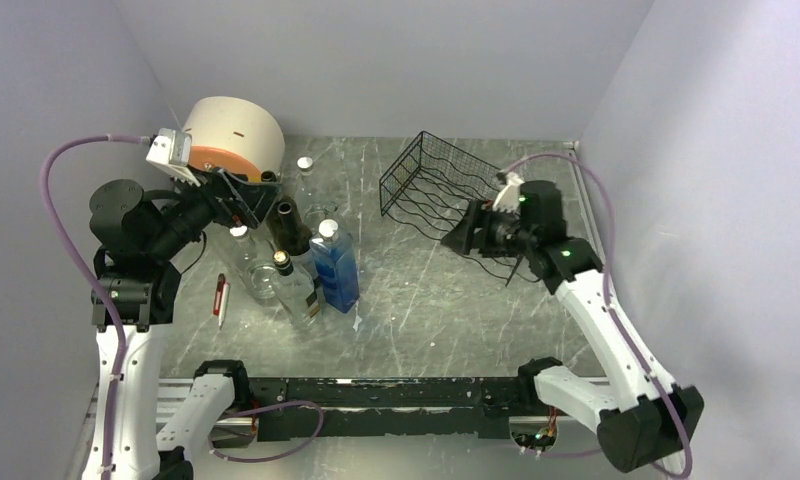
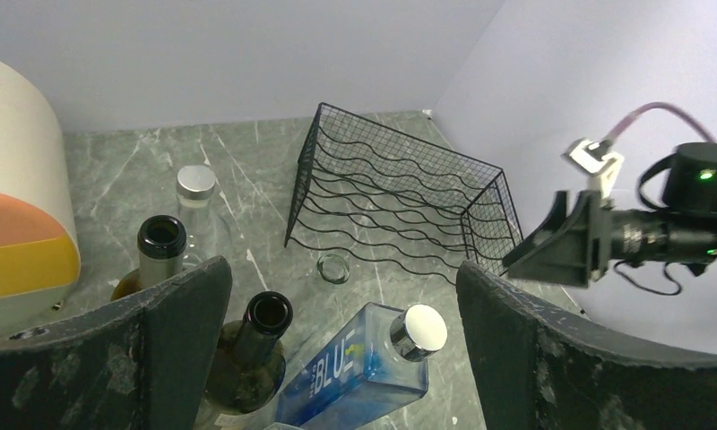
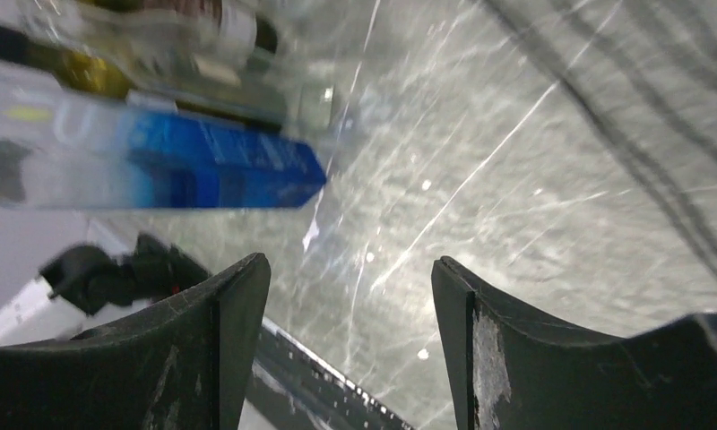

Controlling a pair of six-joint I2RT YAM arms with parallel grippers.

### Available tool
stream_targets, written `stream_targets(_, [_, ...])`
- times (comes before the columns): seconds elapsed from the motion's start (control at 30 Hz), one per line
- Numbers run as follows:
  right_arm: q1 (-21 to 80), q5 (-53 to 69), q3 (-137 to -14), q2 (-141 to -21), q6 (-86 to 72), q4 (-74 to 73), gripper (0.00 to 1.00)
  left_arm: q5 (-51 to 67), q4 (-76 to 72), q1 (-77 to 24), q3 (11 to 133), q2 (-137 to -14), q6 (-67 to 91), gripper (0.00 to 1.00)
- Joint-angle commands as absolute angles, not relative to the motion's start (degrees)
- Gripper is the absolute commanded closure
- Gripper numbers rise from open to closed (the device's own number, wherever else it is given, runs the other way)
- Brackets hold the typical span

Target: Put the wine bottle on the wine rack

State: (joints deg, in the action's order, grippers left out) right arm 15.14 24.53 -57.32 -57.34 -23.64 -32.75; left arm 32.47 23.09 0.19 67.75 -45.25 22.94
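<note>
The wine bottle [image 1: 289, 228], dark green with an open mouth, stands upright in a cluster of bottles left of centre. In the left wrist view it [image 2: 252, 345] is just inside the left finger. My left gripper [image 1: 248, 198] hovers open above that cluster, its jaws [image 2: 341, 291] wide apart with nothing between them. The black wire wine rack [image 1: 431, 185] sits at the back right and lies across the table from the bottles [image 2: 400, 202]. My right gripper [image 1: 463, 238] is at the rack's near right corner, open [image 3: 348, 269] and empty over bare table.
A blue square bottle [image 1: 336, 265] with a silver cap stands beside the wine bottle. An olive open-mouthed bottle [image 2: 161, 246], a clear capped bottle [image 2: 195, 188] and a small glass [image 2: 334, 267] are close by. A white-and-orange drum [image 1: 234, 135] is back left; a red pen [image 1: 221, 298] lies near left.
</note>
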Motion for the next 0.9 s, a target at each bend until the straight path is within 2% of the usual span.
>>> stream_targets(0.0, [25.05,17.04,-55.16,-62.71,-24.27,-30.71,0.3,35.68,20.31,0.84,67.68,-45.25,23.08,0.0])
stream_targets(0.13, [31.53,5.91,-55.49,-70.55,-25.31,-32.09,0.3,35.32,20.54,0.79,67.42,-45.25,22.59,0.0])
stream_targets(0.3, [31.84,-6.16,-57.01,-78.19,-26.92,-32.5,0.29,34.98,21.26,0.81,67.91,-45.71,21.68,0.0])
stream_targets(0.5, [31.61,-18.77,-62.56,-86.01,-27.27,-33.29,0.25,34.82,21.01,0.79,67.85,-45.86,21.62,0.0])
stream_targets(0.87, [25.75,-23.16,-69.79,-94.67,-24.27,-31.45,0.15,33.92,21.72,0.79,67.96,-46.48,19.35,0.0])
